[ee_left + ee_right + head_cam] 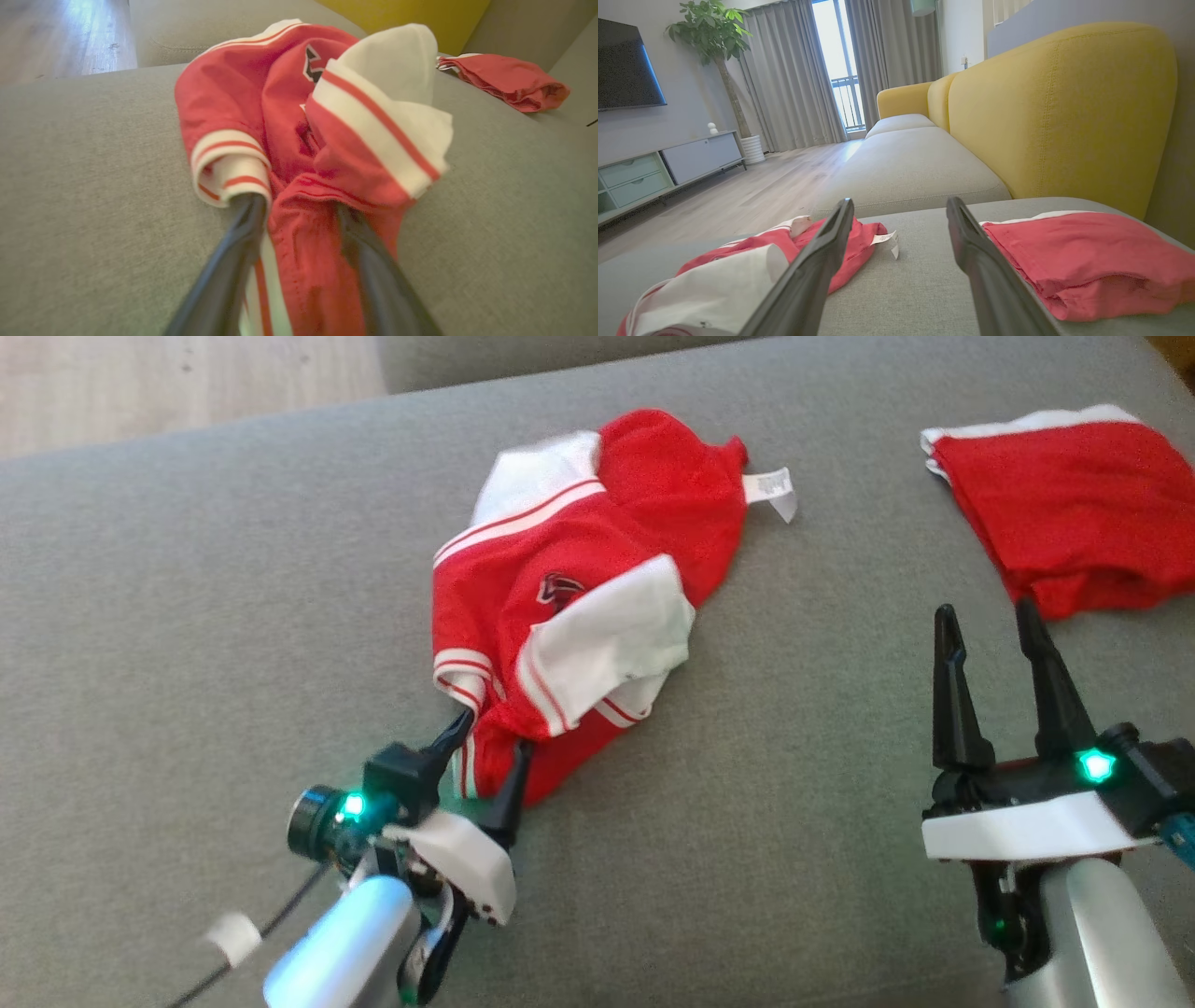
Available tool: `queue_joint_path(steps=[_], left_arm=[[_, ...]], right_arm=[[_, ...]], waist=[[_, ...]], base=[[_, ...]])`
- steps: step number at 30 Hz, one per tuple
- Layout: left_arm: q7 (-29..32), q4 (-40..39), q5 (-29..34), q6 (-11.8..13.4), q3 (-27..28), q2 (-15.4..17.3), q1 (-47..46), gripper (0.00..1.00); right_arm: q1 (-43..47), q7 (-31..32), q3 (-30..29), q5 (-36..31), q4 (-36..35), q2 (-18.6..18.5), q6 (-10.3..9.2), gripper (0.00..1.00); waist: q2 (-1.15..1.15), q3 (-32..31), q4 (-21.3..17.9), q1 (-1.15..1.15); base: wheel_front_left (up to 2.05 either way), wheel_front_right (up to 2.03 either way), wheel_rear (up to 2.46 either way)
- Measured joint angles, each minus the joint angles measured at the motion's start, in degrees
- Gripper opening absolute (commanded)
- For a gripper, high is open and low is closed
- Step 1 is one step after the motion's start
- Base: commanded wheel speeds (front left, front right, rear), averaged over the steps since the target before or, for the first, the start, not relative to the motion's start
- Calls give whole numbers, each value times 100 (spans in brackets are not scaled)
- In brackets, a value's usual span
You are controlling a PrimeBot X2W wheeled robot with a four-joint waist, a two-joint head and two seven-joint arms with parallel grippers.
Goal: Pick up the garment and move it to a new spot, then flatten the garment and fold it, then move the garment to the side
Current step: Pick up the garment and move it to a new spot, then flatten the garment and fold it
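The garment (pixel 579 588), a crumpled red jersey with white sleeves and striped trim, lies on the grey sofa seat (pixel 187 616). My left gripper (pixel 493 733) is at its near hem, fingers apart, with the red hem fabric lying between them (pixel 298 205). The wrist view shows the jersey (pixel 289 116) bunched up just ahead of those fingers. My right gripper (pixel 986 609) hovers open and holds nothing, to the right of the jersey (pixel 738 270). Its fingertips (pixel 900 201) point at bare cushion.
A folded red garment (pixel 1074 513) lies at the far right of the seat, just beyond my right gripper. A white care label (pixel 773 490) sticks out from the jersey's far edge. The yellow backrest (pixel 1055 107) rises behind, and wooden floor (pixel 140 383) lies past the seat's far left edge.
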Motion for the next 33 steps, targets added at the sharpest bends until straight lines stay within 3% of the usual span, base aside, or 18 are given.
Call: queue_joint_path(steps=[6, 9, 10, 12, 20, 25, 33], left_arm=[[-624, -167, 268, 513, -60, -14, 348, 100], [-821, -469, 523, 878, -60, 26, 659, 100], [-869, -710, 678, 1106, -59, 86, 861, 100], [-902, -956, 775, 1218, -70, 138, 1042, 100], [-745, -1216, 1473, 1302, -572, 332, 1131, 100], [-532, -817, 1902, 1354, -800, 368, 653, 100], [-542, 34, 2027, 1238, -858, 381, 149, 100]], right_arm=[[191, 0, 5, 48, 78, 16, 0, 100], [335, 0, 20, 49, 145, 26, 0, 100], [388, 0, 30, 48, 176, 29, 0, 100], [442, 0, 45, 48, 196, 32, 0, 100], [579, 0, 162, 48, 287, 42, 0, 100], [576, 0, 225, 100, 307, 47, 0, 100], [558, 0, 242, 107, 319, 47, 0, 100]], waist=[[0, -289, 197, -1], [0, -458, 251, -1], [0, -563, 270, -1], [0, -659, 272, -1], [0, -863, 125, -1], [0, -842, -62, -1], [0, -609, -316, 0]], base=[[0, 0, 0], [0, 0, 0], [0, 0, 0], [0, 0, 0], [0, 0, 0], [0, 0, 0], [0, 0, 0]])
